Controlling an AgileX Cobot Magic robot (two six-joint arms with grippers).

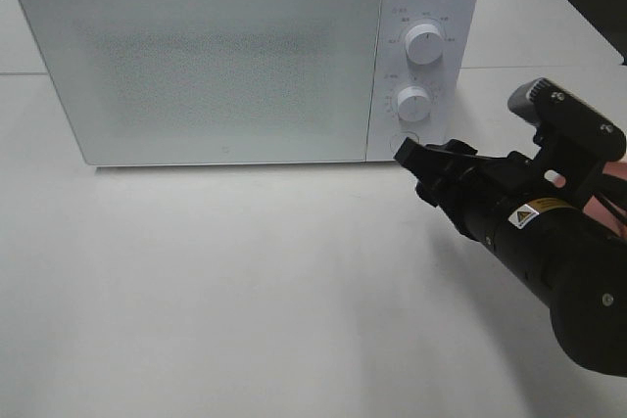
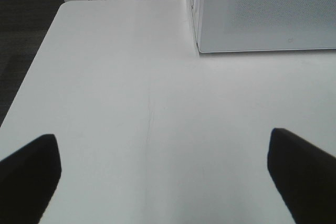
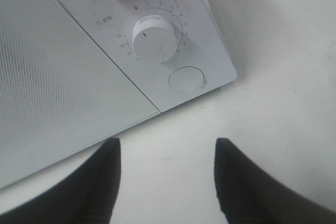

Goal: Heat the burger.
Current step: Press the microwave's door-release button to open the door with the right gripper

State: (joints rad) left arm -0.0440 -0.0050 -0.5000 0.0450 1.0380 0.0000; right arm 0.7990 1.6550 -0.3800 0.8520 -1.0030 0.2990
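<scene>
The burger is out of view. The white microwave stands at the back of the table with its door shut. My right gripper is open and empty, just in front of the microwave's lower right corner, close to the round button. In the right wrist view the gripper points at the control panel, with the lower knob and the round button ahead of its fingers. My left gripper is open and empty, low over the table, with the microwave's left corner ahead.
The microwave has two knobs, upper and lower. The white table spreads in front of it. A bit of pink shows behind my right arm at the right edge. The table's edge lies beside my left gripper.
</scene>
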